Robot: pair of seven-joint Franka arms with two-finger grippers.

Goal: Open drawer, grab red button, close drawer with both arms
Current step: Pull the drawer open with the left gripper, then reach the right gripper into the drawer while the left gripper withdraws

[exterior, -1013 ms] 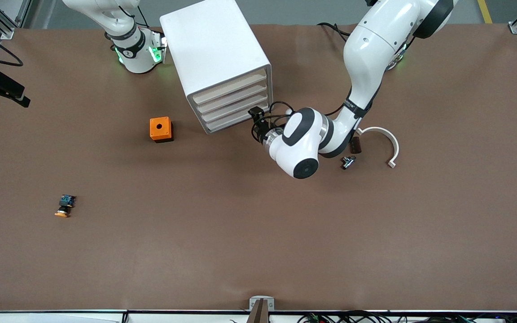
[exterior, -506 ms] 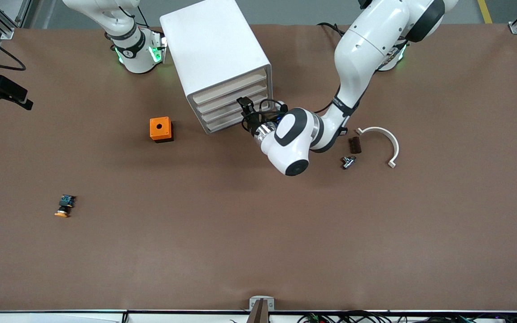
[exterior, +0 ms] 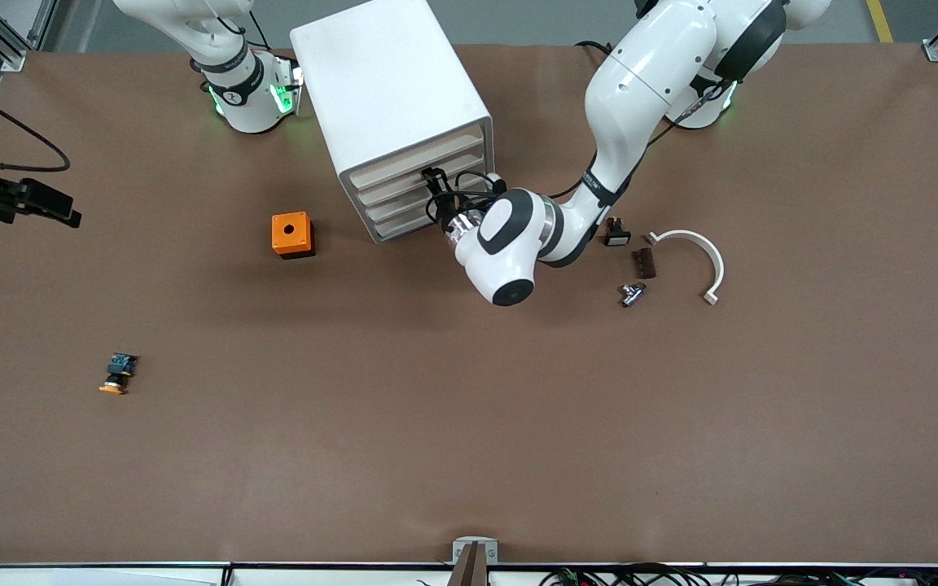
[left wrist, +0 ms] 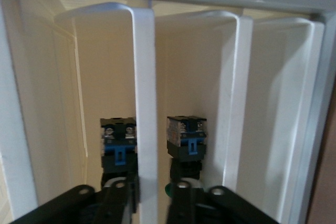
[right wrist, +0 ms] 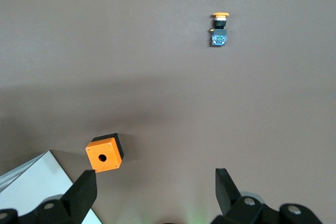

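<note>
I see my left gripper (exterior: pixel 434 181) clenched on a white drawer's lip (left wrist: pixel 144 103) at the white cabinet (exterior: pixel 392 106), while my moving right gripper (right wrist: pixel 155 192), up over the brown table (exterior: pixel 469 423), stays released.

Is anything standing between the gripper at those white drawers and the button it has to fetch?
Yes. The left gripper is shut on a drawer's white front bar, and that bar stands before two blue-ended buttons inside. Their cap colours are hidden.

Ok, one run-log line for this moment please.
phase: gripping drawer | left gripper: shut on drawer front of white cabinet | right gripper: open, moving above table | drawers: all closed
</note>
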